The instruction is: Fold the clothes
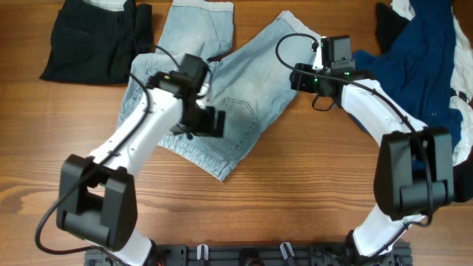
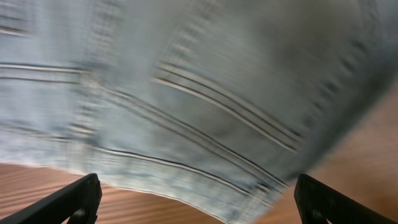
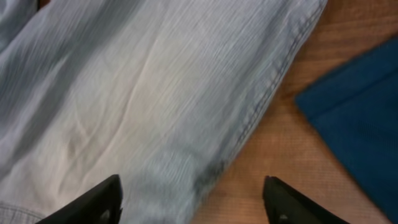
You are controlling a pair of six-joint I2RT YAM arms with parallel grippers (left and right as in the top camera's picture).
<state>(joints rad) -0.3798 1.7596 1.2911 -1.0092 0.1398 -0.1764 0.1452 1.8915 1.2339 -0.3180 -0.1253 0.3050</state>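
Hovering over the denim shorts (image 1: pixel 222 81), both arms. Left gripper (image 2: pixel 198 184): fingers spread wide, nothing between them, above a hemmed edge with stitched seams; view is blurred. Right gripper (image 3: pixel 193 182): partly open and empty, over the shorts' right edge, near the navy shirt (image 1: pixel 417 63). Shorts lie spread out mid-table (image 1: pixel 295 185). Black garment (image 1: pixel 89 44) lies at their left, top-left corner.

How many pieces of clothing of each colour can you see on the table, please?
Pale blue denim shorts: 1
Black garments: 2
Navy shirt: 1
White piece, partly hidden: 1
Total: 5
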